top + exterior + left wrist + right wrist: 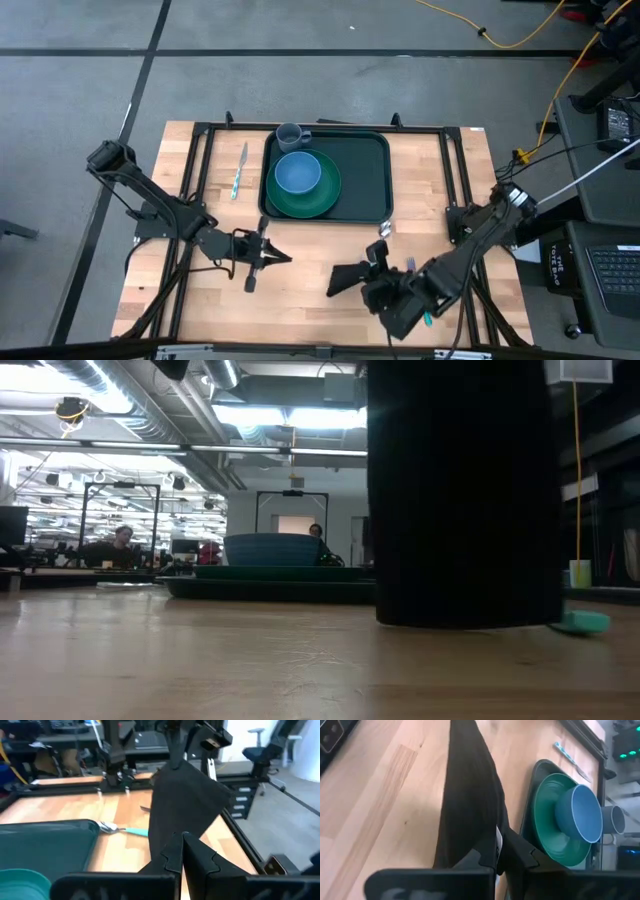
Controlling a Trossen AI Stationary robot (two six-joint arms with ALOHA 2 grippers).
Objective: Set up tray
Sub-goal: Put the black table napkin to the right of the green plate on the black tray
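The dark green tray [365, 175] lies at the far middle of the table and carries a green plate [318, 195], a blue bowl [297, 172] and a grey cup [290, 135]. My right gripper [368, 275] is near the table's near edge, shut on a black napkin [343, 279]. In the low view the napkin [465, 490] is a tall dark sheet. My left gripper [283, 258] is shut and stands a little to the napkin's left; its wrist view faces the napkin [185, 805]. My right gripper pinches the black napkin between its two fingers at its upper edge [487, 837]. It comes from above, slanting toward the table's left. The napkin hangs below the fingers as a flat sheet. Its lower edge [465, 622] is down at the tabletop.
A knife [240, 170] lies left of the tray. A spoon with a teal handle [122, 830] lies on the wood by the tray's near right corner. Another teal-handled utensil [425, 318] shows beside my right arm. Bare wood lies between the tray and both grippers.
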